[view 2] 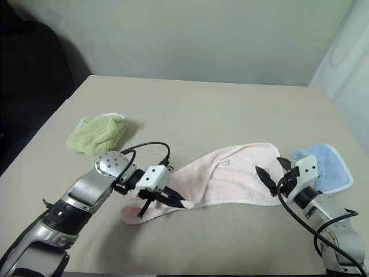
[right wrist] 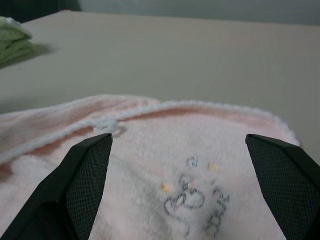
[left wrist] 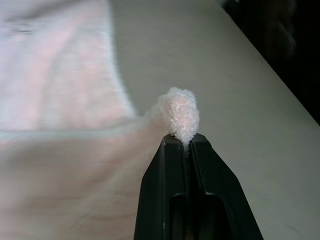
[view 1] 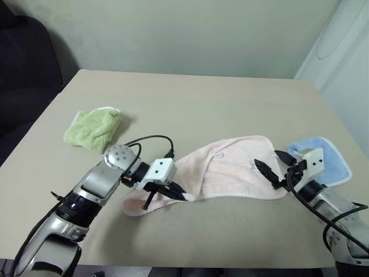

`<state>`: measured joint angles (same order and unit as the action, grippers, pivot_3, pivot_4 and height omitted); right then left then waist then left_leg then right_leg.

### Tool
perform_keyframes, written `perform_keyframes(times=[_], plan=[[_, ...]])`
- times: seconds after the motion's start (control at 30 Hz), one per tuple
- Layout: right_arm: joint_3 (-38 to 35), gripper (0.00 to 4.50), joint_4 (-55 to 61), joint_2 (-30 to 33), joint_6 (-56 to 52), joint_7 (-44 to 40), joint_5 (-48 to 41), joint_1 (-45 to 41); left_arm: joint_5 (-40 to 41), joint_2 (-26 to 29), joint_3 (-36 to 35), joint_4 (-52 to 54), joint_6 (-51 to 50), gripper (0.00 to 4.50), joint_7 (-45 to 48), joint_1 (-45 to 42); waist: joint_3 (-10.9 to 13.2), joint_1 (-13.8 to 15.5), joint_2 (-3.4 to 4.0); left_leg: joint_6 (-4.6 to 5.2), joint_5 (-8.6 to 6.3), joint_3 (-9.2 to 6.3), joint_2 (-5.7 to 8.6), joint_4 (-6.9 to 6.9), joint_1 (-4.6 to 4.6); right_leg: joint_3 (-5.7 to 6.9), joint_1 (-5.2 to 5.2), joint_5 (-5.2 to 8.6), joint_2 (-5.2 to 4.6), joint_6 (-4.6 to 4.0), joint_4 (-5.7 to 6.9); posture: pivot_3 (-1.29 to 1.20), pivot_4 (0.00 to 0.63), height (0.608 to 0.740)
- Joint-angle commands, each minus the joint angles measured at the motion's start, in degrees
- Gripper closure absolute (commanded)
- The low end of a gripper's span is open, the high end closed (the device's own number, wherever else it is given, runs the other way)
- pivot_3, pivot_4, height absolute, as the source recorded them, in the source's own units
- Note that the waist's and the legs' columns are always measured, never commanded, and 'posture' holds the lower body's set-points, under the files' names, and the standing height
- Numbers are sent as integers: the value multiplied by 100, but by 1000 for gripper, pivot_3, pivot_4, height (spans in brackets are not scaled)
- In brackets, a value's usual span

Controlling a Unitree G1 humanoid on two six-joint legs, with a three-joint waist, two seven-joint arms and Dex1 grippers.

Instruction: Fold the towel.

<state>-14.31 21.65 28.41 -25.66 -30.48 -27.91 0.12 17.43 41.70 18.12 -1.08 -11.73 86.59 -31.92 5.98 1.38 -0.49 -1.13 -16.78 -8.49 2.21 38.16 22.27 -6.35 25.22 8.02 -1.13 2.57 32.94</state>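
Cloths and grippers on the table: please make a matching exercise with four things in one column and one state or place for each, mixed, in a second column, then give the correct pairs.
Column 1
1. pink towel
2. green cloth
3. left gripper
4. right gripper

Column 2
A. open, at the towel's right end
B. bunched up at the table's left side
C. shut on a pinch of pink terry
D. spread across the middle, beside the blue cloth

Pairs: 1-D, 2-B, 3-C, 4-A
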Motion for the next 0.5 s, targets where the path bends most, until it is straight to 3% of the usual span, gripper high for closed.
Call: perform_keyframes(times=[0.03, 0.2, 0.5], plan=[[28, 0, -294, 233, 115, -61, 196, -441, 383, -134, -541, -141, -406, 4452, -342, -143, 0, 0, -1, 1, 1, 0, 0, 1, 0, 0, 0, -6, -1, -10, 0, 0, 150, 740], [480, 0, -1512, 586, 51, -166, 764, -1344, 786, -449, -1314, -611, -1012, 4452, -1148, -165, 0, -3, -1, 2, 2, 2, 0, 0, -3, 0, -1, -19, -3, -16, 1, 0, 150, 740], [857, 0, -4119, 594, 597, -538, 1299, -2949, 1022, -992, -2366, -1278, -1636, 4452, -2747, -229, 4, 6, -4, 60, 46, 5, 0, -5, -10, 2, -4, -46, -6, 13, -3, 0, 150, 740]])
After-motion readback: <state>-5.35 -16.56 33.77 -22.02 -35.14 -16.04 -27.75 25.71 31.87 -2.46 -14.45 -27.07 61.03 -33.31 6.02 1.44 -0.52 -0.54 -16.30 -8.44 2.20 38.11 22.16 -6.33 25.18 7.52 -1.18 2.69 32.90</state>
